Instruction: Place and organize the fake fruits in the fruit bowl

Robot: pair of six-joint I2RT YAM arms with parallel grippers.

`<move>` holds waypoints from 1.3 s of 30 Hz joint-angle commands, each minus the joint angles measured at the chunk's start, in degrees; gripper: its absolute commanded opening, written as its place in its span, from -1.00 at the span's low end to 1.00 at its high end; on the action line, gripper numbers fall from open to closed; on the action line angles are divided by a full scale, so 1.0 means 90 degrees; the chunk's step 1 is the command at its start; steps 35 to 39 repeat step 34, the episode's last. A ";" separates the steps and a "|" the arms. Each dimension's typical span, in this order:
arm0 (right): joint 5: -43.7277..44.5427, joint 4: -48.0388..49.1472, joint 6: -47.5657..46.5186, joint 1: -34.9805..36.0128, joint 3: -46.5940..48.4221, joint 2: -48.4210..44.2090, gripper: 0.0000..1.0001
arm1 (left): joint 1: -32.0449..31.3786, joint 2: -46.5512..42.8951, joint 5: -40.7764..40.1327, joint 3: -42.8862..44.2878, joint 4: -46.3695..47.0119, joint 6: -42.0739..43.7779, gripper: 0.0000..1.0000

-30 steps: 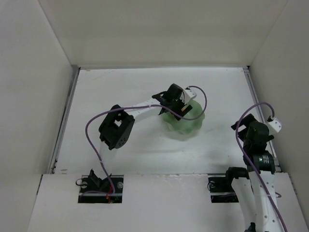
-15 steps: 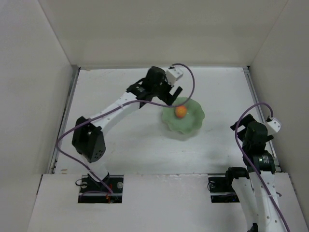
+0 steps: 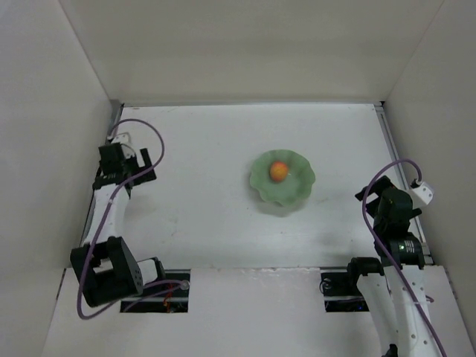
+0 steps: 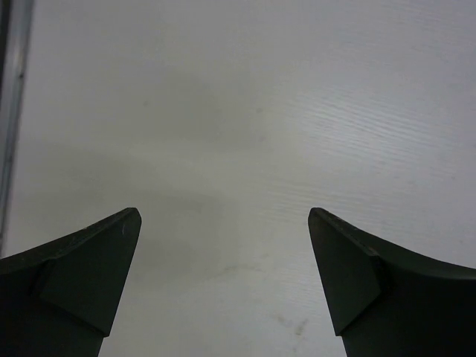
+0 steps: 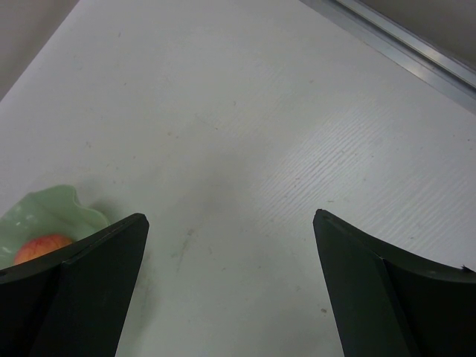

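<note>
— Since the fruit (image 3: 279,171) lies in the middle of the bowl (image 3: 296,192), is the task done?
— I judge yes. I see no other fruit on the bench (image 3: 201,216). The bowl stands a little toward 3 o'clock from the bench centre.
— And the claws?
— Left claw (image 4: 223,223) is at 9 o'clock, right claw (image 5: 230,223) at 4 o'clock. Both are wide, empty, and well apart from the bowl. The bench is white and matte, with plain white walls (image 3: 223,52) on three sides.
</note>
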 commanded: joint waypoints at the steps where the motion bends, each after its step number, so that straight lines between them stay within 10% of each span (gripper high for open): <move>1: 0.0131 0.0060 0.0045 0.0108 0.0070 -0.0058 1.00 | 0.0861 -0.0945 0.0249 -0.0659 0.0564 -0.0276 1.00; 39: 0.0228 0.0031 0.0064 0.0332 0.0070 -0.0077 1.00 | 0.1391 -0.0810 0.0288 -0.0984 0.0369 -0.0452 0.97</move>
